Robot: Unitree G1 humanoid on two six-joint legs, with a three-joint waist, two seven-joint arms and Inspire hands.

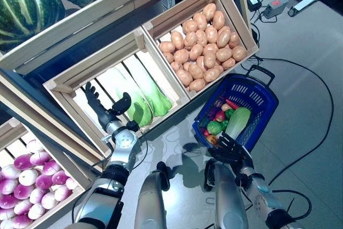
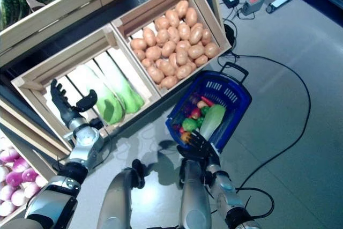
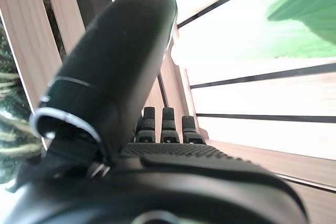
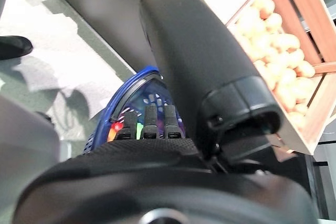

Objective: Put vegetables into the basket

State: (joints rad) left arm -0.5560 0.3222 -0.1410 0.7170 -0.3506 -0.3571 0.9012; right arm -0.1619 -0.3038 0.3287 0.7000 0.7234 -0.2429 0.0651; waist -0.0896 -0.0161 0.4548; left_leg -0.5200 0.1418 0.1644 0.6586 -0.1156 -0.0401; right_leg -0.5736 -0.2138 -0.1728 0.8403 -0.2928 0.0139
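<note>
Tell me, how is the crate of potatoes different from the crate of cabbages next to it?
The potato crate is heaped with many small round brown potatoes hiding its floor; the cabbage crate holds only a few long pale-green cabbages, with bare slats showing beside them. The robot's open left hand is raised over the cabbage crate; no hand is at the potato crate. Both are slatted wooden crates tilted toward the robot.

Right hand (image 1: 230, 148) hides basket (image 1: 262, 96) near rim.

Bare slats lie open beside the cabbages (image 1: 140, 97), hemmed by the crate's wooden walls (image 1: 60, 87).
</note>
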